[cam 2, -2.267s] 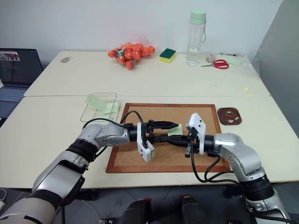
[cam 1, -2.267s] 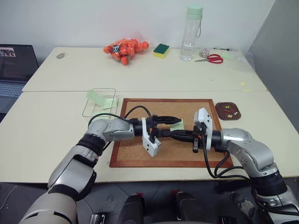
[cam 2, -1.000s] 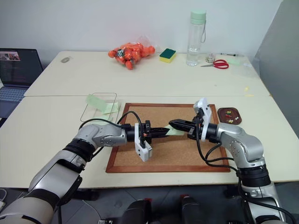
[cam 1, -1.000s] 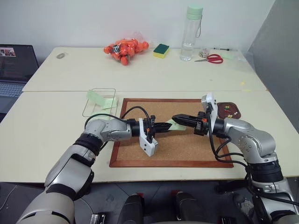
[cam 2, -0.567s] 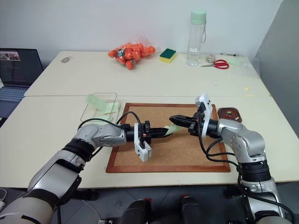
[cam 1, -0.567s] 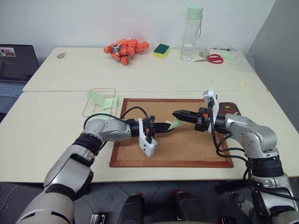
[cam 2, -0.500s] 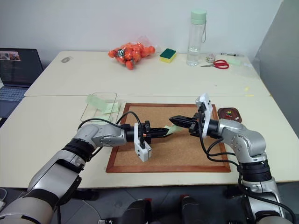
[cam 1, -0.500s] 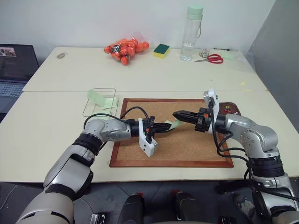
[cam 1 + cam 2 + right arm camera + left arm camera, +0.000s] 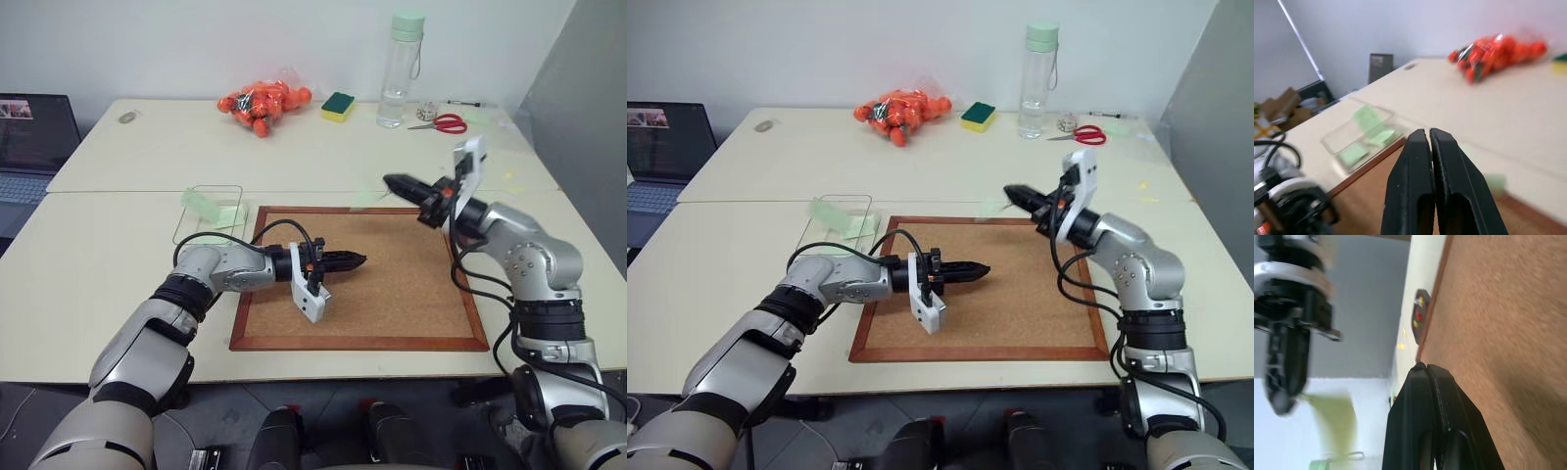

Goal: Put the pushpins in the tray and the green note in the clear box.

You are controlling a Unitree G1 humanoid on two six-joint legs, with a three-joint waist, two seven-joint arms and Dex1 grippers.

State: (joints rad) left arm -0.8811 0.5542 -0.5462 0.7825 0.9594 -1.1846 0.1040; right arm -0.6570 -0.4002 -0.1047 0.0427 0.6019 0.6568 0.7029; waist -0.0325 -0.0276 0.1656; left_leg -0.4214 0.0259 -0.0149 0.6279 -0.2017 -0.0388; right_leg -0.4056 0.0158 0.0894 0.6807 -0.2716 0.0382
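The left claw (image 9: 358, 259), its two black fingers pressed together with nothing between them, hovers low over the middle of the large wood-framed cork board (image 9: 392, 294) on the pale counter (image 9: 118, 264), pointing toward the robot's right. The right claw (image 9: 390, 180) is held higher, above the board's far edge and pointing toward the robot's left, its fingers likewise pressed together.

The small pale mint-green paper note (image 9: 367, 199) shows as a soft blur just beside the right claw's tip, over the board's far rim. Whether it is pinched there or hangs free cannot be told.

The transparent shallow rectangular plastic box (image 9: 179, 230) sits on the counter just off the board's far left corner. Three other pale green slips (image 9: 230, 215) lie in it.

In the left wrist view, the small dark brown dish-like tray (image 9: 1418, 335) rests on the counter just beside the board's right edge. The tiny pushpins with coloured plastic heads (image 9: 1419, 317), yellow and red among them, lie inside it.

At the far side of the counter stand a tall clear bottle with a mint-green cap (image 9: 402, 69), a green-and-yellow sponge (image 9: 339, 105), a clear bag of orange items (image 9: 263, 106) and red-handled scissors (image 9: 446, 122).
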